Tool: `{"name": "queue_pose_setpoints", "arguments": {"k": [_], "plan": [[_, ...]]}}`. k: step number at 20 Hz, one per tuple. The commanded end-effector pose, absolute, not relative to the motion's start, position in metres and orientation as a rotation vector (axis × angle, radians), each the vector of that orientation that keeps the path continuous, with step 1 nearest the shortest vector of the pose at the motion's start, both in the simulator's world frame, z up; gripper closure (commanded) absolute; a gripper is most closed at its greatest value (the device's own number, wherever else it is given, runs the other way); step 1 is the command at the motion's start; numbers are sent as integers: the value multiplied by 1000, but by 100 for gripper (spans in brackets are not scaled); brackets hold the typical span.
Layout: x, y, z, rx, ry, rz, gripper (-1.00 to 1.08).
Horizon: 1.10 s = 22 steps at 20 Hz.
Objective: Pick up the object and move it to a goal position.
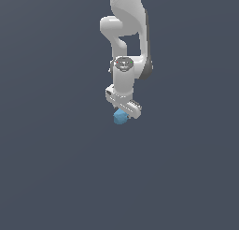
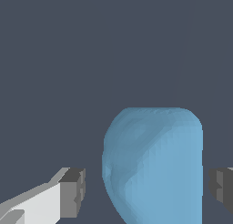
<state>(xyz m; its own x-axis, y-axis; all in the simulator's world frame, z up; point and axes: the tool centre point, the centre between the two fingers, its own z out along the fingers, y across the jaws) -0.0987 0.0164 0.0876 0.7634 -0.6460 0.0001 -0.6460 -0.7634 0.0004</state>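
You see the object [image 1: 121, 116] directly under the end effector [image 1: 124, 108]; in the wrist view it sits between the fingers [image 2: 73, 191], a gap showing on each side.

A plain dark slate-grey ground [image 1: 51, 177] fills the frame, upper left to lower right; flat, matte, unmarked.

Small gaps, seemingly, between gripper [image 2: 148, 191] fingers and the object [image 2: 154, 166]; surroundings open.
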Motion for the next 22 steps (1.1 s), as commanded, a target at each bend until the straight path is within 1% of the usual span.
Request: {"name": "queue_pose_setpoints", "arguments": {"k": [1, 7, 8, 22], "plan": [[-99, 16, 77, 2949, -1082, 0, -92], [-98, 17, 68, 2949, -1083, 0, -92], [-98, 17, 68, 2949, -1083, 0, 108], [-98, 18, 73, 2950, -1082, 2, 108]]}}
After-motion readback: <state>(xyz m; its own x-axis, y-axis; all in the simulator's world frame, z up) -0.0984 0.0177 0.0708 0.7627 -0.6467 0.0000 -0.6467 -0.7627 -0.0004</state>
